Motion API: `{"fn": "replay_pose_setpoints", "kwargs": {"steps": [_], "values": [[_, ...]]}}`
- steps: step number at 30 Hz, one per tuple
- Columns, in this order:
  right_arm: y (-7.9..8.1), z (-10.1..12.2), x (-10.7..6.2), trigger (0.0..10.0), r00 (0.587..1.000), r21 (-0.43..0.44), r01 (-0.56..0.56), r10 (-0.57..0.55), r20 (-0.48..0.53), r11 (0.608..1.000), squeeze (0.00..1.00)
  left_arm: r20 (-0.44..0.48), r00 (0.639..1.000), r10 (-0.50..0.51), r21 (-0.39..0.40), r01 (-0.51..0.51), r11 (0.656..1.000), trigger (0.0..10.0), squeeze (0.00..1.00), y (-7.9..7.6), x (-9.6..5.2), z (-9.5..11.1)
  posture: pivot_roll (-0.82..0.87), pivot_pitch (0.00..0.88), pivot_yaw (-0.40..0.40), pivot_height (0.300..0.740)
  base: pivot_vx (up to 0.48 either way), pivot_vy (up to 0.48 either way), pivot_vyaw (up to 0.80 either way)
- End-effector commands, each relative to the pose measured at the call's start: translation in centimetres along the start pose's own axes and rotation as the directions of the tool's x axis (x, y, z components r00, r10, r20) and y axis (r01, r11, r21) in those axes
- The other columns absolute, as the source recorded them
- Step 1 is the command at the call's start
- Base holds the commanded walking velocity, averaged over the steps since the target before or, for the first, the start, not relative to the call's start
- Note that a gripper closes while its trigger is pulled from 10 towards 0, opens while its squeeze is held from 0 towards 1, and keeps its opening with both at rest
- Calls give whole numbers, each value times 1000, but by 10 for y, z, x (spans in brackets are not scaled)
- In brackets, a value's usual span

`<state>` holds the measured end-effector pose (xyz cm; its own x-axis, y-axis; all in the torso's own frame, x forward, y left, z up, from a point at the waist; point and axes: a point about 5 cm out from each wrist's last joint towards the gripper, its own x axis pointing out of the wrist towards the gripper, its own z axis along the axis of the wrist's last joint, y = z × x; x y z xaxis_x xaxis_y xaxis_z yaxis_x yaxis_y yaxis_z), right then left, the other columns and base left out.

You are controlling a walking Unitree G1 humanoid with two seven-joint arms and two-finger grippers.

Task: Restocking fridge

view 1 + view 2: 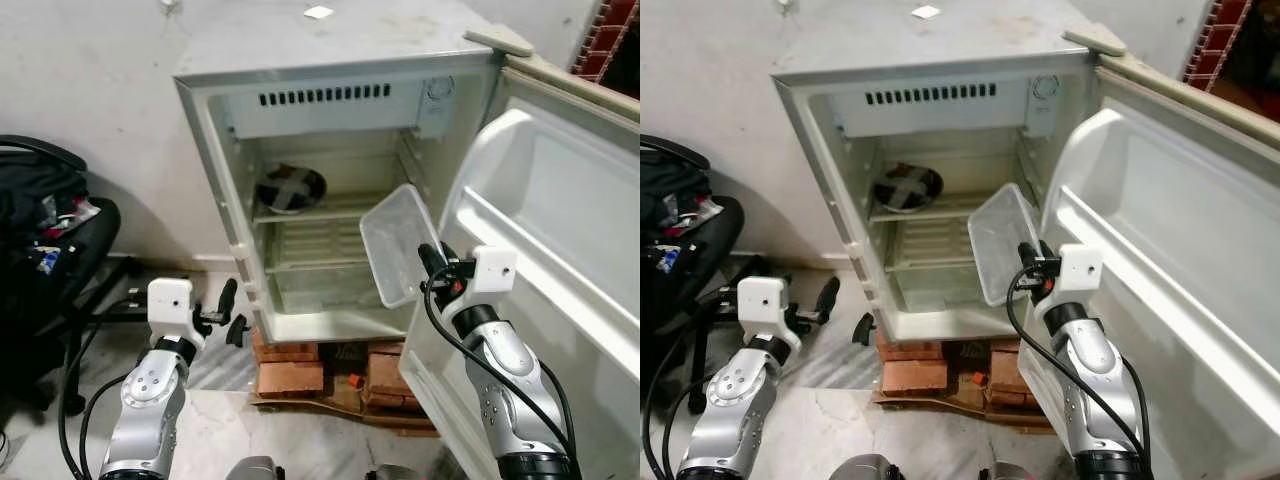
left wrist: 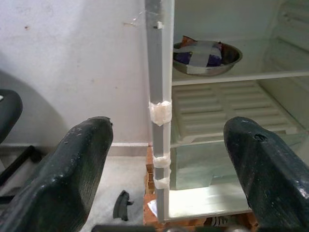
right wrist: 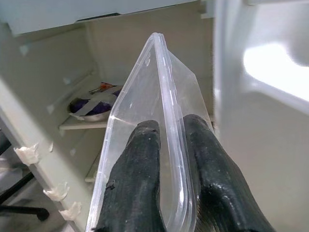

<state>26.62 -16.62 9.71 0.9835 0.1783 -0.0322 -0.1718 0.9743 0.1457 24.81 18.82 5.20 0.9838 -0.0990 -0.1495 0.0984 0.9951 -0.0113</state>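
Clear plastic container [image 1: 398, 243] rim pinched between right gripper [image 1: 432, 262] jaws, before open fridge [image 1: 300, 85], left gripper [image 1: 229, 312] jaws spread.

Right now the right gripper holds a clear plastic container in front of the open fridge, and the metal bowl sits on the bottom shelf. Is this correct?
Not quite. The metal bowl sits on the top shelf, as the left eye view shows. The rest is correct: the right gripper holds the clear plastic container by its rim in front of the open fridge.

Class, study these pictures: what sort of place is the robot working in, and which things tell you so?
Probably a room in a modest home or store room: a small open fridge propped on bricks, a bare plastered wall, and a black chair piled with belongings.
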Motion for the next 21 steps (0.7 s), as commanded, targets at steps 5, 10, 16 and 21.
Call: {"fn": "replay_pose_setpoints", "kwargs": {"steps": [5,10,16,21], "values": [[8,2,4,10000,998,22,-65,66,-5,998,0,4,1000,3,-1,-3,1000,10000,0,2,0,2,3,0,35,740,0,0,0],[12,1,3,10000,996,22,-88,88,-11,996,0,5,1000,-4,-6,4,1000,10000,0,1,-1,2,3,0,34,740,0,0,0],[12,0,4,10000,995,20,-94,94,-15,995,0,2,1000,-4,-13,4,1000,10000,0,0,-1,1,4,0,35,740,0,285,0],[13,0,5,10000,995,18,-98,98,-14,995,0,4,1000,-8,-13,8,1000,10000,0,0,-1,1,4,0,34,740,0,349,0]]}}
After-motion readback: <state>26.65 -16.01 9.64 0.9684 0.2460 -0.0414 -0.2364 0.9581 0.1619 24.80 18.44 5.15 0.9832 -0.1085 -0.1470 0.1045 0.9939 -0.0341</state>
